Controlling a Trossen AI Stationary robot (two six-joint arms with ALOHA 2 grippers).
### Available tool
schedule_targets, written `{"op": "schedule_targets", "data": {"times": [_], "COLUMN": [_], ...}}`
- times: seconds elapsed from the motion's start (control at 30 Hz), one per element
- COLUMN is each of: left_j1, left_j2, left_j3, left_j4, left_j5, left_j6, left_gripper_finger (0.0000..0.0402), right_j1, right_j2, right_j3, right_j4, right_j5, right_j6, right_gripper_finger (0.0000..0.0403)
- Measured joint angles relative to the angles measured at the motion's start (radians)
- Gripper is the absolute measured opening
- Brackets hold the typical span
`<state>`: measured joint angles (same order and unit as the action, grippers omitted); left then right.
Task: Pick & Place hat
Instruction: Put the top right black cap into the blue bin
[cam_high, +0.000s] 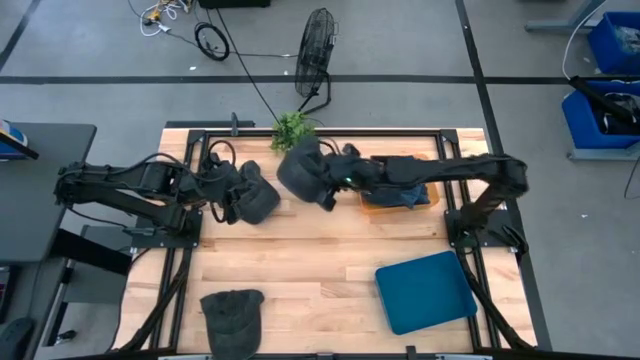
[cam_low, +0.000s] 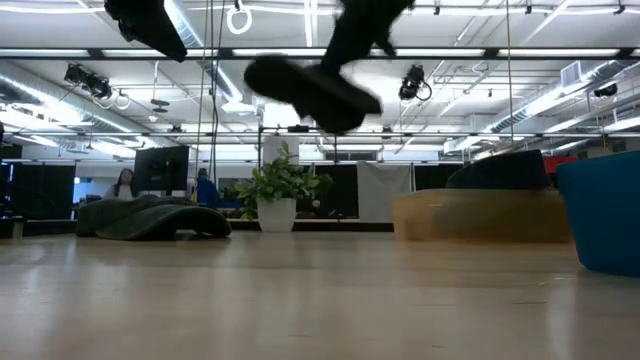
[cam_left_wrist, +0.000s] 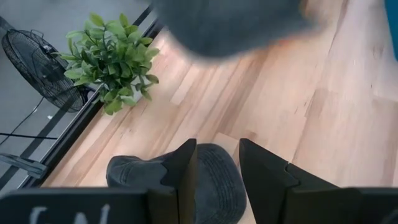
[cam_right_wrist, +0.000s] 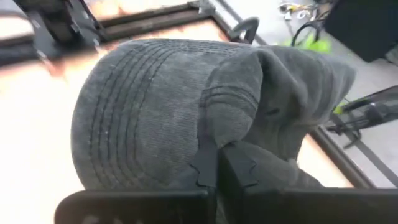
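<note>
Bare wooden table (cam_high: 300, 270) is seen across the middle and near side, bounded by a blue tray (cam_high: 425, 291) and a spare cap (cam_high: 232, 315) at the near edge. A grey hat (cam_high: 305, 172) is held in the air by the right gripper (cam_right_wrist: 216, 163), fingers pinched on its fabric (brim pointing toward the left arm). Another hat (cam_left_wrist: 211, 183) is seen on the table beneath the parted fingers of the left gripper (cam_left_wrist: 217, 168), near the plant (cam_high: 292, 128).

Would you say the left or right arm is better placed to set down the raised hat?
Right: its gripper is shut on the raised hat. The left gripper hangs open over another hat.
</note>
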<state>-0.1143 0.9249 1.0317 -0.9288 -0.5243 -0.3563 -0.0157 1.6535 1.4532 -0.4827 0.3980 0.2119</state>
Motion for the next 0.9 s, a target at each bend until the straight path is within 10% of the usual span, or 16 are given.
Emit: {"op": "schedule_targets", "data": {"times": [0.23,0.7,0.9], "left_j1": [0.000,-0.001,-0.001], "left_j2": [0.000,0.000,0.000], "left_j3": [0.000,0.000,0.000], "left_j4": [-0.004,-0.005,-0.004], "left_j5": [0.000,0.000,-0.001], "left_j6": [0.000,0.001,0.001], "left_gripper_finger": [0.0124,0.0124,0.0124], "right_j1": [0.241,0.714,0.840], "right_j2": [-0.097,-0.089,-0.090], "right_j3": [0.105,0.096,-0.023], "right_j4": [-0.382,-0.927,-0.941], "right_j5": [0.187,0.153,-0.041], "right_j6": [0.286,1.364,1.739], "right_gripper_finger": [0.0002,0.0002,0.0001]}}
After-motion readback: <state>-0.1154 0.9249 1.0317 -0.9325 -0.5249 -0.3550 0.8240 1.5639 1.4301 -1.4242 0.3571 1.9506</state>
